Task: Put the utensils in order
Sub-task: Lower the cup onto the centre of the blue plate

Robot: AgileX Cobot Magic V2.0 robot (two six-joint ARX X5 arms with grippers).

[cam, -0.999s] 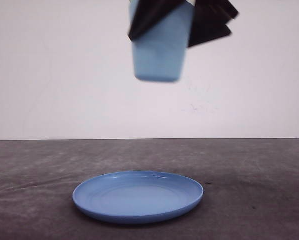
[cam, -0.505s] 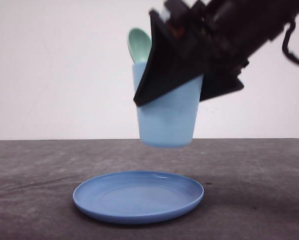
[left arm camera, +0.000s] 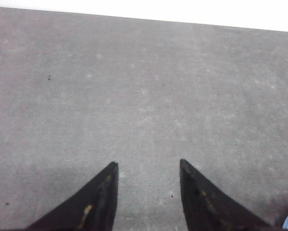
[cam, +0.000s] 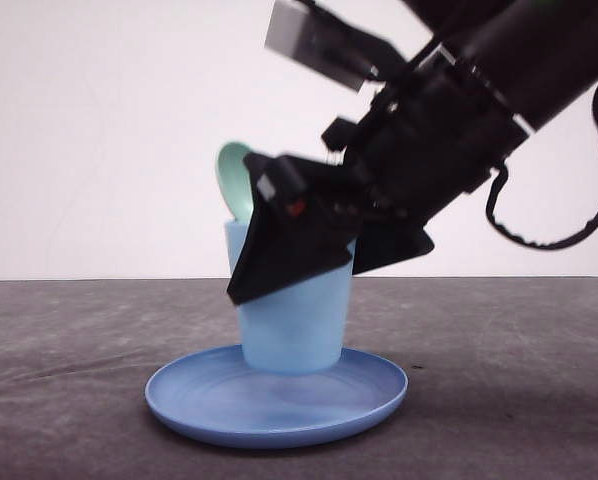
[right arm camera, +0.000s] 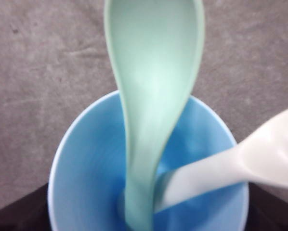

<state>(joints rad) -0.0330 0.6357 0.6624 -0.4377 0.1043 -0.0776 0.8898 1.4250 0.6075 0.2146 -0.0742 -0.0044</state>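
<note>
Two utensils, mint spoon (right arm camera: 151,101) and white spoon (right arm camera: 230,161), stand handle-down in the blue cup (cam: 294,320). Your right gripper (cam: 309,255) has its fingers clamped on the cup, base on or just above the plate (cam: 179,395). Mint spoon bowl leans to 11 o'clock in the front view. Left gripper (left arm camera: 146,197) idles over bare worktop (left arm camera: 134,86), fingers apart. Right arm is nearer; release looks next.

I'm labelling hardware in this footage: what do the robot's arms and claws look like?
The right arm is black and bulky, with a black cable looping beneath it and a pale rectangular block on top. Its right claw has flat, black, wedge-shaped fingers with small red and white marks. The left claw has two black pointed fingers with scuffs.
</note>
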